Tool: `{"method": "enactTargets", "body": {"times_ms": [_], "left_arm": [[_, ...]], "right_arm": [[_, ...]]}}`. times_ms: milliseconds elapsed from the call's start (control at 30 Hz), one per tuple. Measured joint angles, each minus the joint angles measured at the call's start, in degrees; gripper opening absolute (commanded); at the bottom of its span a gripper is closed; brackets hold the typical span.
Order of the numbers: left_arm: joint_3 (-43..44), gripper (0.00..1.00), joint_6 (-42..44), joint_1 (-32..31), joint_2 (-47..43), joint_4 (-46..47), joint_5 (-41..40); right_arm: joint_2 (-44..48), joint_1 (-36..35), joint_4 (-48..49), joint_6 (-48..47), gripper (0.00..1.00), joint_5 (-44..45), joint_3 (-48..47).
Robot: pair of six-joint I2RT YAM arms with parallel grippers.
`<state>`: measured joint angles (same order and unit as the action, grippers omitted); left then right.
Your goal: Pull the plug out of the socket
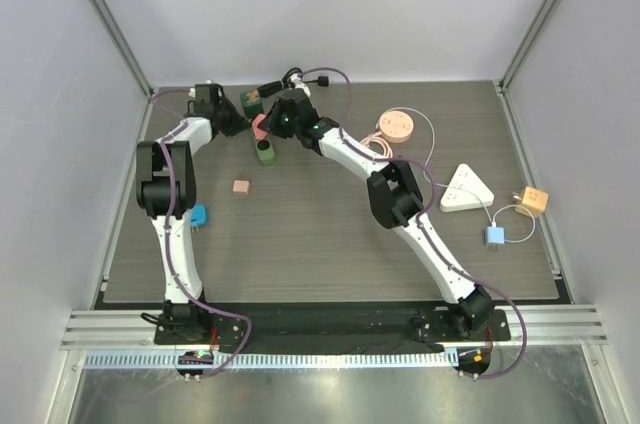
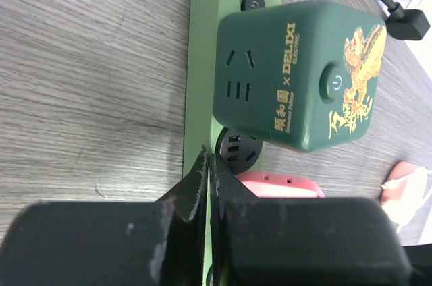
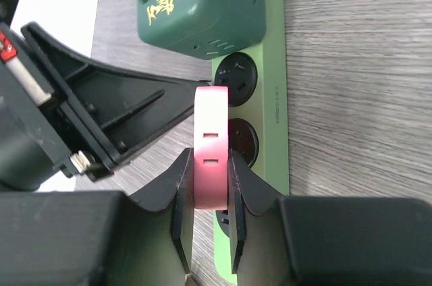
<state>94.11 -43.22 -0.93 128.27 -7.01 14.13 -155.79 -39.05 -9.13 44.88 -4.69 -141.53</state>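
Two arms reach to the far left of the counter [image 1: 330, 244] in the top view. Loose on it lie one white triangular socket block [image 1: 466, 188], one orange cube [image 1: 531, 200], one round pink reel [image 1: 397, 125] and one small pink block [image 1: 240, 186]. There are also two blue blocks, one near the orange cube [image 1: 494, 235] and one beside the left arm [image 1: 199, 216].

In the left wrist view, one green power strip [image 2: 202, 63] carries one dark green cube adaptor [image 2: 297, 77]. The left hand [image 2: 206, 164] is clenched on nothing, its tips meeting over the strip.

In the right wrist view, the right hand [image 3: 209, 159] clamps the one pink plug [image 3: 210, 117] between both fingers. The plug is off the strip, in the air above the round sockets [image 3: 236, 77].
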Motion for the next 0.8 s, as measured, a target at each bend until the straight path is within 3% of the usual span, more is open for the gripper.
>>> {"method": "enactTargets", "body": {"times_ms": [333, 667, 800], "left_arm": [[2.54, 0.00, 1.66, -0.81, 0.00, 0.37, -2.16], [2.51, 0.00, 2.78, -2.58, 0.98, -1.99, -1.42], [0.33, 0.00, 3.02, -2.27, 0.11, 0.39, -0.39]], "right_arm": [[-0.13, 2.21, 6.51, 17.42, 0.01, -1.66, 1.62], [2.14, 4.48, 27.82, 33.88, 0.01, -5.70, 8.66], [5.68, 5.07, 30.10, 33.86, 0.01, -6.25, 13.86]]}}
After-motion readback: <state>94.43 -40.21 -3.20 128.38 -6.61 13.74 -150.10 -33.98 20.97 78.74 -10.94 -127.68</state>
